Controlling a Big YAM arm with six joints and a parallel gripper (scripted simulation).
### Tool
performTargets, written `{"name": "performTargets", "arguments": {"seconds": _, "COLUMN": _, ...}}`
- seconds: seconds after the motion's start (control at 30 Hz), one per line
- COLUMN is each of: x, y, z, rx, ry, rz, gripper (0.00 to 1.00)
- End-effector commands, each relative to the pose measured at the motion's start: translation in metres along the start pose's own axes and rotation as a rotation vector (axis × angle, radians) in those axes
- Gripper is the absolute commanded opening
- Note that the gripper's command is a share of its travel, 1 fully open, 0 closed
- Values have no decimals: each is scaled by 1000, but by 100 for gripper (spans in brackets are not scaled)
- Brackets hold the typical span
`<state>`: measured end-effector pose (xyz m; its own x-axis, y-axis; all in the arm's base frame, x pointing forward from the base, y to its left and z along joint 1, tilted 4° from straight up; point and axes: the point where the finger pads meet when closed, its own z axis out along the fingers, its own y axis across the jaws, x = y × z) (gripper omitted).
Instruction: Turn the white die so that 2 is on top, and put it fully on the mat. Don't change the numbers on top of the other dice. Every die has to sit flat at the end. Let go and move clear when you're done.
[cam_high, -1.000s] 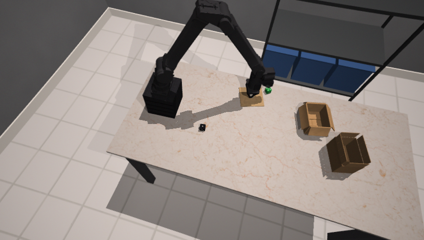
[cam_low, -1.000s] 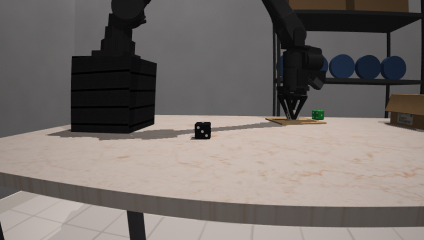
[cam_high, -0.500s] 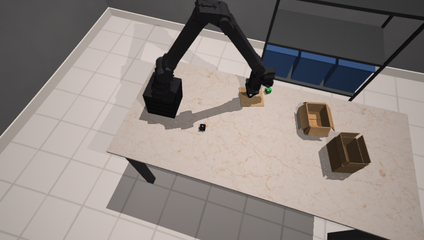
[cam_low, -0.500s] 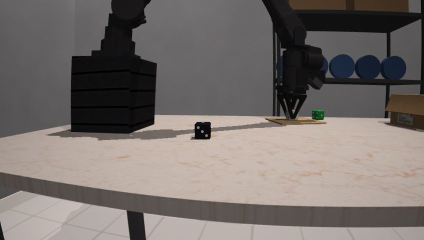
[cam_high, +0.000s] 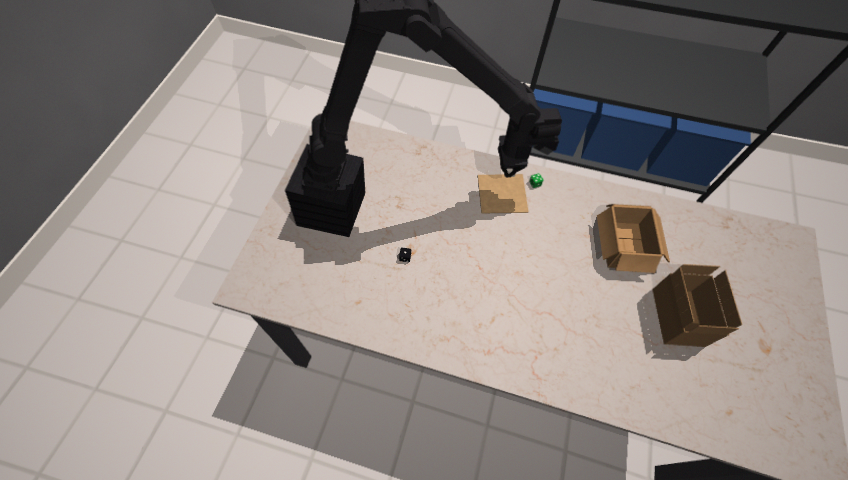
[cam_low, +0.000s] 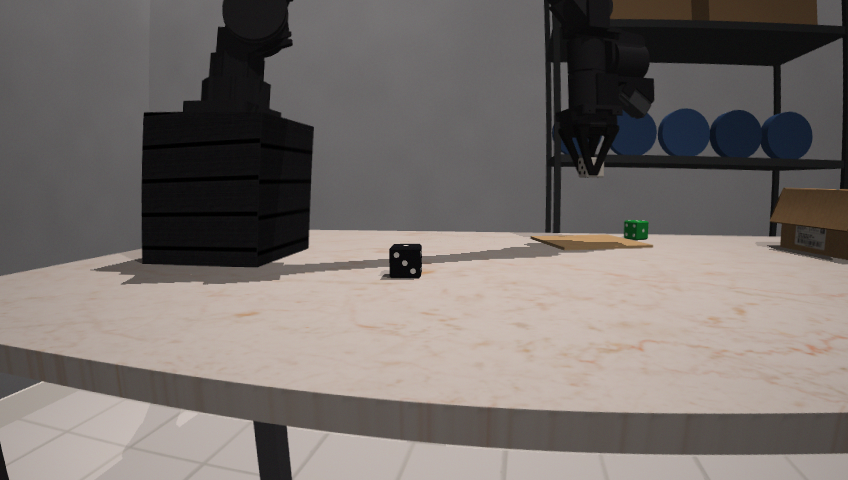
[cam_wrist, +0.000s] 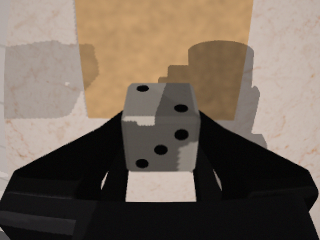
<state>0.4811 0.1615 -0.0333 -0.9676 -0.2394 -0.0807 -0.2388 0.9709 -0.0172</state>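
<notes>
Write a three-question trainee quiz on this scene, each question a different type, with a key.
1. True or false: the hand holds the white die in the air above the mat.
2. Multiple choice: where does the green die sit? A) on the mat B) on the table beside the mat C) in a cardboard box
3. Fill in: the face of the black die toward the exterior camera shows ___ pips.

Key: 1 true; 2 B; 3 three.
</notes>
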Motion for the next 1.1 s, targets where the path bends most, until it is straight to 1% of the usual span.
{"name": "performTargets", "arguments": {"seconds": 0.0, "x": -23, "y": 10, "z": -29, "rx": -4, "ry": -49, "rz": -6, "gripper": 26}}
{"name": "performTargets", "arguments": {"seconds": 0.03, "x": -18, "y": 10, "z": -16, "rx": -1, "ry": -21, "rz": -7, "gripper": 26}}
{"name": "performTargets", "arguments": {"seconds": 0.07, "x": -16, "y": 10, "z": -10, "rx": 0, "ry": -8, "rz": -8, "gripper": 26}}
{"name": "performTargets", "arguments": {"seconds": 0.33, "x": -17, "y": 10, "z": -11, "rx": -1, "ry": -14, "rz": -8, "gripper": 26}}
{"name": "performTargets", "arguments": {"seconds": 0.4, "x": -18, "y": 10, "z": -8, "rx": -1, "ry": -15, "rz": -31, "gripper": 26}}
{"name": "performTargets", "arguments": {"seconds": 0.47, "x": -26, "y": 6, "z": -3, "rx": -1, "ry": -31, "rz": -49, "gripper": 26}}
{"name": "performTargets", "arguments": {"seconds": 0.57, "x": -32, "y": -2, "z": 5, "rx": 1, "ry": -30, "rz": -76, "gripper": 26}}
{"name": "performTargets", "arguments": {"seconds": 0.63, "x": -33, "y": -3, "z": 6, "rx": 1, "ry": -30, "rz": -80, "gripper": 26}}
{"name": "performTargets", "arguments": {"seconds": 0.67, "x": -31, "y": -3, "z": 6, "rx": 1, "ry": -22, "rz": -80, "gripper": 26}}
{"name": "performTargets", "arguments": {"seconds": 0.73, "x": -33, "y": -3, "z": 6, "rx": 1, "ry": -36, "rz": -80, "gripper": 26}}
{"name": "performTargets", "arguments": {"seconds": 0.77, "x": -29, "y": -3, "z": 1, "rx": 1, "ry": -46, "rz": -80, "gripper": 26}}
{"name": "performTargets", "arguments": {"seconds": 0.8, "x": -18, "y": -4, "z": -2, "rx": 1, "ry": -51, "rz": -81, "gripper": 26}}
{"name": "performTargets", "arguments": {"seconds": 0.83, "x": -18, "y": -4, "z": -3, "rx": 0, "ry": -68, "rz": -81, "gripper": 26}}
{"name": "performTargets", "arguments": {"seconds": 0.9, "x": -18, "y": -4, "z": -3, "rx": 0, "ry": -68, "rz": -81, "gripper": 26}}
{"name": "performTargets", "arguments": {"seconds": 0.97, "x": -19, "y": -4, "z": -4, "rx": 0, "ry": -116, "rz": -81, "gripper": 26}}
{"name": "performTargets", "arguments": {"seconds": 1.07, "x": -20, "y": -4, "z": -3, "rx": -4, "ry": -220, "rz": -81, "gripper": 26}}
